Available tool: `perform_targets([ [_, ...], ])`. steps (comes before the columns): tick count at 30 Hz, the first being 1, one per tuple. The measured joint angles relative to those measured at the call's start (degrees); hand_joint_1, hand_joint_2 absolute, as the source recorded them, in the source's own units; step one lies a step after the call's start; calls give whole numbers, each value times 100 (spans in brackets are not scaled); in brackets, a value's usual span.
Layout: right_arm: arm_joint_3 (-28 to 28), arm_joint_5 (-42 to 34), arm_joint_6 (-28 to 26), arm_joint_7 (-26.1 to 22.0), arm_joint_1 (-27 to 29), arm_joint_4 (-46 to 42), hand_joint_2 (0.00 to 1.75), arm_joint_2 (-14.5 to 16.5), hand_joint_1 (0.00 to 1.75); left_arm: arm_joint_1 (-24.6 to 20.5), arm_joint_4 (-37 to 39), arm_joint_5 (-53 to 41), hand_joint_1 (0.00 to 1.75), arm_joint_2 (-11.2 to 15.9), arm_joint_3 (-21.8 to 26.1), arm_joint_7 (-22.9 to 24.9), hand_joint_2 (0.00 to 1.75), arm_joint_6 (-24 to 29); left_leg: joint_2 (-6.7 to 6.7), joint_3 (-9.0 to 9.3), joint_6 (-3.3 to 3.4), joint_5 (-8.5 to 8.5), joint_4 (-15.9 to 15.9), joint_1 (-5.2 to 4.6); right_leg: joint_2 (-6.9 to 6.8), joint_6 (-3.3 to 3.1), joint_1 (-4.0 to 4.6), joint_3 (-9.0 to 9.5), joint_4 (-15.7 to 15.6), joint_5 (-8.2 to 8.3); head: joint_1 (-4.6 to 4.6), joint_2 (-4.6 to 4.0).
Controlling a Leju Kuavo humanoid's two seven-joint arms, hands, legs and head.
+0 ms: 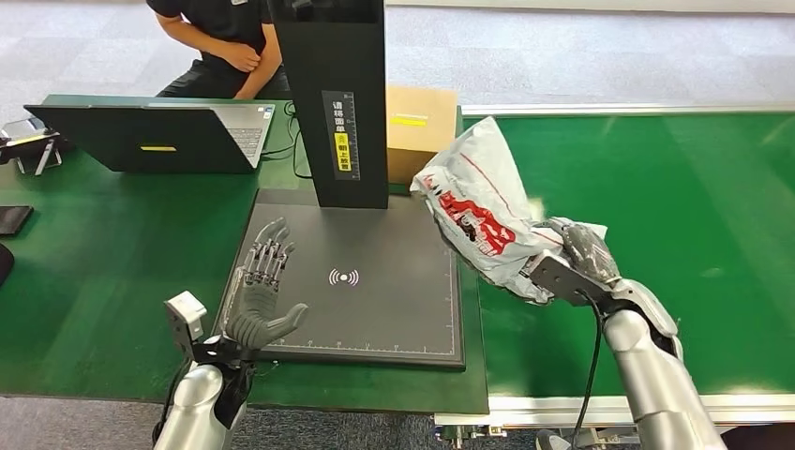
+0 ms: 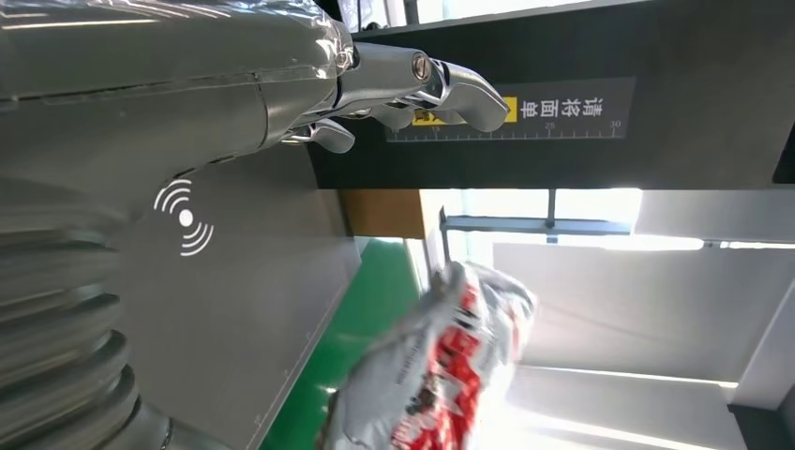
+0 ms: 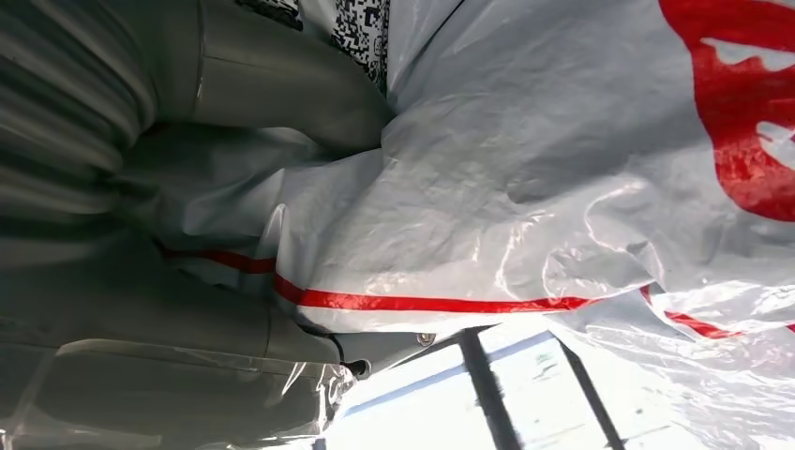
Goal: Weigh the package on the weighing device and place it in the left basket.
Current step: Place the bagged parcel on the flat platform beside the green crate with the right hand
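My right hand (image 1: 572, 258) grips a white plastic package (image 1: 473, 206) with red print, lifted above the right edge of the dark weighing pad (image 1: 375, 309). The right wrist view is close on the crinkled package (image 3: 525, 187), with my thumb (image 3: 272, 84) pressed into it. My left hand (image 1: 258, 295) hovers with fingers spread over the pad's left edge, holding nothing. The left wrist view looks past my fingers (image 2: 450, 84) to the pad's white wave mark (image 2: 185, 217) and the package (image 2: 441, 375) beyond.
A black upright column (image 1: 339, 103) with a yellow label stands at the pad's back edge, a cardboard box (image 1: 420, 127) behind it. An open laptop (image 1: 155, 136) sits at the back left, with a person (image 1: 220, 42) seated behind it. A green conveyor belt (image 1: 675, 206) stretches to the right.
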Motion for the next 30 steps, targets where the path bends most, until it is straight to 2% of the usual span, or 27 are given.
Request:
perform_targets([
  [5,854,172,264,-267,-796,563,175,-224,175,-3,8,-10,0,1,-10,-18,175,0,-1,-2,-1,1,0,0,0,-1,2,-3,1,1,-2,0],
  [13,2412,126,814,-390,-1842,793,175,-206,175,-90,98,-36,0,1,-39,-9,175,25,-8,-12,-6,5,0,1,-6,-2,4,-14,10,0,-2,0],
  [22,4165,65,609,-22,-2504,1079,175,278,175,-149,180,0,0,16,-118,-13,175,44,-16,-23,-10,12,0,1,-14,-3,4,-28,15,0,-3,0],
  [30,4969,-1,468,335,-2807,2163,175,800,175,-188,188,15,0,17,-133,70,175,8,-19,-24,-13,16,0,2,-15,-4,1,-28,15,1,-2,0],
])
